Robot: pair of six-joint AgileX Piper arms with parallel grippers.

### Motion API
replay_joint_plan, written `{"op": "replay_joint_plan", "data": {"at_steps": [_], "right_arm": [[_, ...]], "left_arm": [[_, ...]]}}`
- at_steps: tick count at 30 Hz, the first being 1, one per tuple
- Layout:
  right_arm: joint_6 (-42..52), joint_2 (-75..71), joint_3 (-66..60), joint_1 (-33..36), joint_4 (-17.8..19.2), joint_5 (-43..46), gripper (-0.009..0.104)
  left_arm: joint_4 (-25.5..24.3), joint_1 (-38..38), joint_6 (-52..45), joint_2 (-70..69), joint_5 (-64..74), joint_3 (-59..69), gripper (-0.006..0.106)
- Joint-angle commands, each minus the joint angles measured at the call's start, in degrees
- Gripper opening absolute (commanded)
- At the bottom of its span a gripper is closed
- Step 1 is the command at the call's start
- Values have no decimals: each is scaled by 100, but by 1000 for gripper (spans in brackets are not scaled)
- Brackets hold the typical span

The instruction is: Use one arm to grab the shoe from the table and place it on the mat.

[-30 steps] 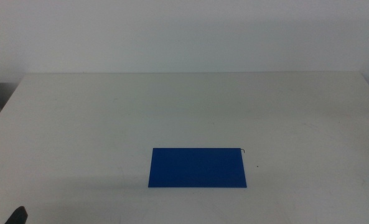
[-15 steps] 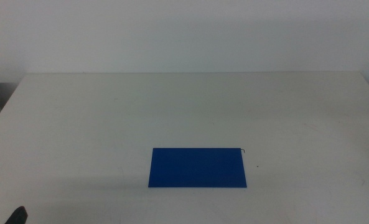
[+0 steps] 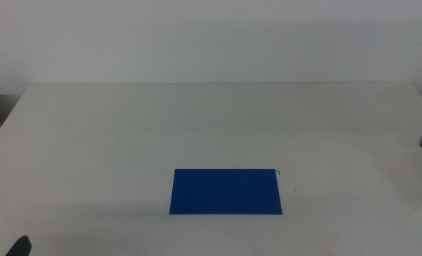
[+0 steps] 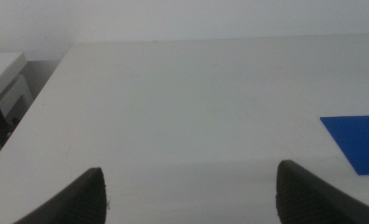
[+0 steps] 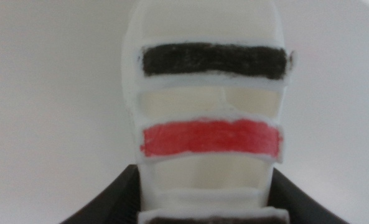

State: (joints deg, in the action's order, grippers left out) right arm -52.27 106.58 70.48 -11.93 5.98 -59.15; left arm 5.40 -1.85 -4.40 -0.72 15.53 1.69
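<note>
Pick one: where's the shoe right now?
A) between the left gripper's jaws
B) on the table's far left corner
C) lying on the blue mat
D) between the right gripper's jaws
D: the right wrist view shows the shoe filling the gap between the right gripper's dark jaws, while the mat lies bare and the left gripper is open on nothing.

The table looks smooth and matt, an off-white surface with a few faint specks. The mat is flat, solid blue and matt, with no visible weave. The shoe has a smooth, white, foam-like body and straps that look fuzzy and cloth-like, black and red with white borders. The left gripper looks like dark, matt plastic.
</note>
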Motion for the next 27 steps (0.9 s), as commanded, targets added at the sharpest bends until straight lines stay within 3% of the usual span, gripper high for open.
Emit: {"op": "replay_joint_plan", "data": {"at_steps": [1,9,17,27], "right_arm": [[-246,-397,431,383,145,-364,-4],[-1168,-391,1462,2022,56,-828,-4],[-2251,151,2221,3558,-330,-854,-4],[-2802,1070,3124,4735,-420,-989,-4]], "left_arm": [[45,-24,31,-74,-458,40,94],[45,-24,31,-74,-458,40,94],[45,-24,31,-74,-458,40,94],[45,-24,31,-74,-458,40,94]]}}
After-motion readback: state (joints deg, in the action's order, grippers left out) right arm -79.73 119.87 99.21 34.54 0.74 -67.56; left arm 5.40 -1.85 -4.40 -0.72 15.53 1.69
